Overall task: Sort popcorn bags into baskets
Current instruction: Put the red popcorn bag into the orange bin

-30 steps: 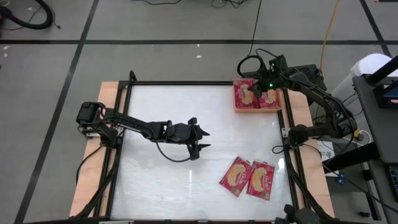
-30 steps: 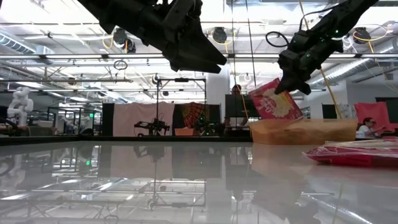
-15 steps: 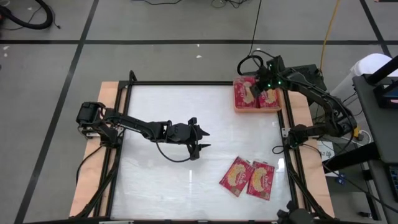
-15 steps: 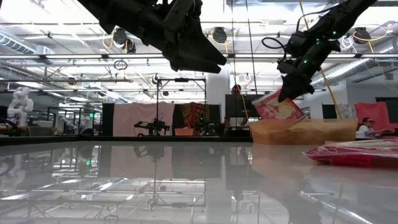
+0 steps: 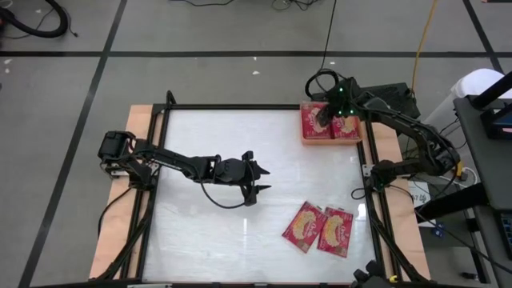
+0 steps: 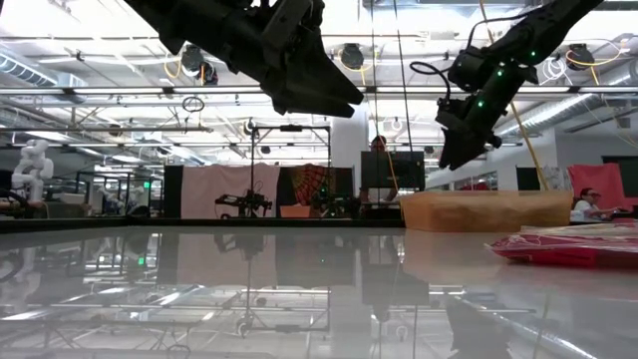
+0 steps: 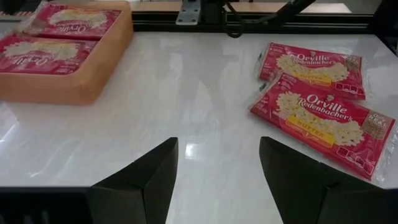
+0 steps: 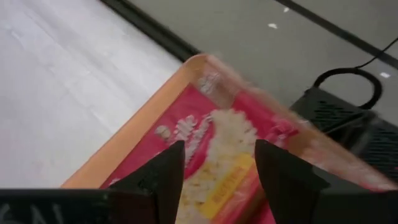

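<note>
The orange basket [image 5: 330, 142] stands at the table's far right corner with red popcorn bags [image 5: 312, 122] lying flat in it. My right gripper [image 5: 323, 118] hangs open just above the basket [image 8: 137, 130], pointing slantwise down at a bag [image 8: 217, 140] and touching nothing; in the low view it [image 6: 451, 158] is clear above the basket wall [image 6: 488, 211]. Two more popcorn bags [image 5: 304, 226] [image 5: 337, 232] lie flat, side by side, near the table's front right. My left gripper [image 5: 258, 178] waits open above the table's middle; its wrist view shows those two bags [image 7: 323, 115] and the basket [image 7: 68, 81].
A black frame [image 5: 240, 106] runs around the white table top. Black cables and a dark box [image 5: 392, 92] lie just beyond the basket. White table surface [image 5: 216, 144] stretches between the left gripper and the basket.
My right gripper has opened and let go of a popcorn bag that it held tilted above the basket; the bag has dropped below the basket's wall. The gripper has turned and sunk a little over the basket.
</note>
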